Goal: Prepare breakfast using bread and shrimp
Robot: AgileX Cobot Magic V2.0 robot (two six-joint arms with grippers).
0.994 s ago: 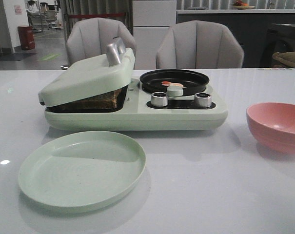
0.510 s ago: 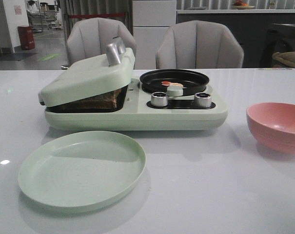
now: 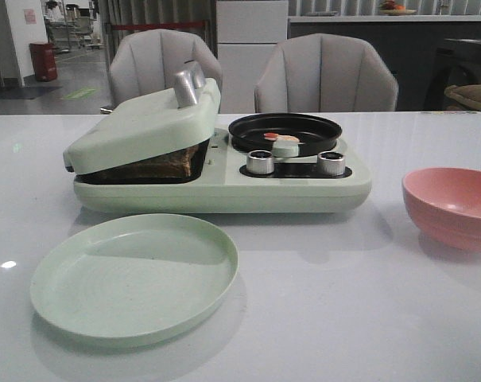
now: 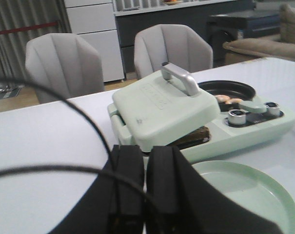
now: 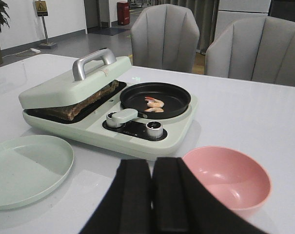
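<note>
Bright, even room light here, soft shadows under the plate (image 3: pixel 133 274), faint glare on the glossy surface (image 3: pixel 327 318), left wrist view slightly blurred.

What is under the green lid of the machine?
Under the tilted lid lies the bread, its dark crust edge showing in the gap. How many slices are stacked there is hidden, as is the plate beneath them.

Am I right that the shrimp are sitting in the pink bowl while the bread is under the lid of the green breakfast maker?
Not quite: the orange-pink shrimp lie in the round black pan, as the right wrist view shows; the pink bowl is empty. The rest stands.
</note>
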